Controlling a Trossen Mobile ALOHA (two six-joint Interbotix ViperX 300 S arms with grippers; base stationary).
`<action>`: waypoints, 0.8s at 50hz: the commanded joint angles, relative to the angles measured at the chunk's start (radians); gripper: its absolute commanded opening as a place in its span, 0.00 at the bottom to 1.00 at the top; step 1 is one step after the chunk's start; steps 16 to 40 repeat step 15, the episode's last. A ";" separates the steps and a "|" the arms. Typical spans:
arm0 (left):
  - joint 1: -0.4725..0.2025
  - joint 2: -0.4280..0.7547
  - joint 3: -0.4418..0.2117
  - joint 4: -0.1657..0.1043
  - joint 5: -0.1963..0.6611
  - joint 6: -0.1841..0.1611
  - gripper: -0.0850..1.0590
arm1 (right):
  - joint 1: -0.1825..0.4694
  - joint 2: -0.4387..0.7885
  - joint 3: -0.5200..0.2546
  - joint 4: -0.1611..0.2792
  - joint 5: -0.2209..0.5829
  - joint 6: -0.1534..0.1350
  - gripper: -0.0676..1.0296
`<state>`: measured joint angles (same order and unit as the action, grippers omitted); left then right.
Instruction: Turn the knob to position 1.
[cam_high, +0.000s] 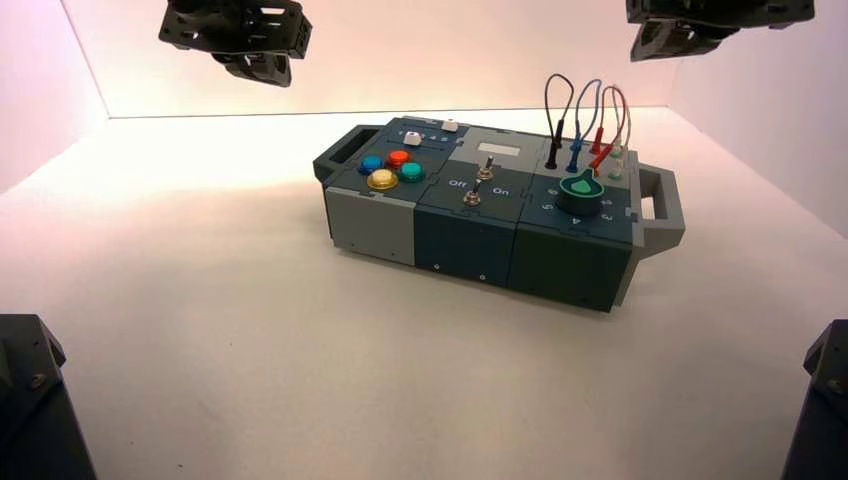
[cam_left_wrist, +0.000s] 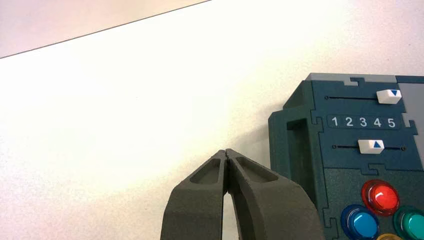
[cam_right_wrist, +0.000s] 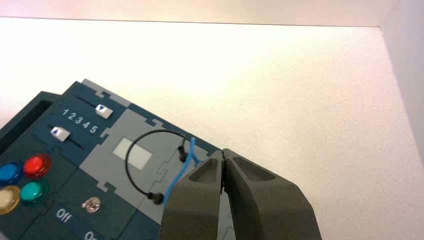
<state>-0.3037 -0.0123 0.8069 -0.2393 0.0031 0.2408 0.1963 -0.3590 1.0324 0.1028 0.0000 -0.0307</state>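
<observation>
Currently, the right gripper (cam_right_wrist: 224, 152) hangs pressed together above the box (cam_high: 465, 250). The left gripper (cam_left_wrist: 226, 152) idles beyond its left end.

Lab-like bench, button-covered test box (cam_high: 468, 250)

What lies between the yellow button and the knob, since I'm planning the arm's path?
In the high view, two metal toggle switches stand between the yellow button and the knob.
</observation>
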 joint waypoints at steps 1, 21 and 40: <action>0.005 -0.009 -0.018 0.002 -0.011 0.003 0.05 | -0.020 0.009 -0.003 0.003 -0.021 0.008 0.04; 0.005 -0.009 -0.017 0.002 -0.009 0.003 0.05 | -0.020 0.061 -0.011 0.005 -0.025 0.009 0.04; 0.005 -0.009 -0.017 0.002 -0.009 0.003 0.05 | -0.020 0.061 -0.011 0.005 -0.025 0.009 0.04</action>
